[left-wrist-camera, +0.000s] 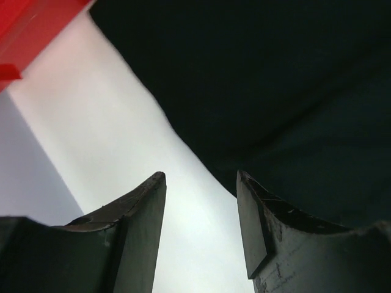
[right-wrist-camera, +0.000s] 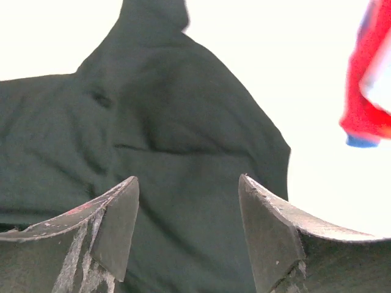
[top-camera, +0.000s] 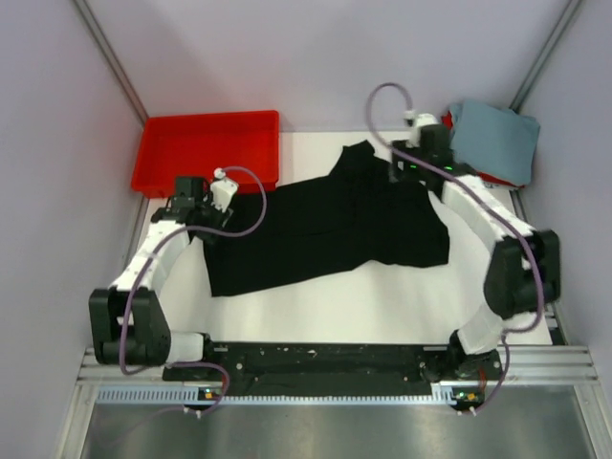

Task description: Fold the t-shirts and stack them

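Black t-shirt [top-camera: 335, 225]: spread out and rumpled across the middle of the white table [top-camera: 382, 296], one sleeve poking toward the far edge. Grey-blue t-shirt [top-camera: 492, 139]: folded, at the far right corner, lying on a red t-shirt [top-camera: 495, 178] that shows only as a thin edge underneath.

Left gripper [top-camera: 196, 215]: at the black t-shirt's left edge, just in front of the red tray [top-camera: 210, 148]. Fingers apart, nothing between them. In the left wrist view [left-wrist-camera: 201, 177], only bare table in the gap, with dark cloth just beside the right-hand finger [left-wrist-camera: 256, 226]. Contact with the cloth: cannot tell. Arm bent at the elbow low on the left, forearm reaching forward and slightly inward.

Right gripper [top-camera: 404, 167]: over the far right part of the black t-shirt, close to the poking sleeve and near the folded pile. Fingers wide apart, gripping nothing. In the right wrist view [right-wrist-camera: 189, 183], black cloth fills the gap below. Touching or just above: cannot tell. Elbow pushed out to the right, forearm angled back toward the far left.
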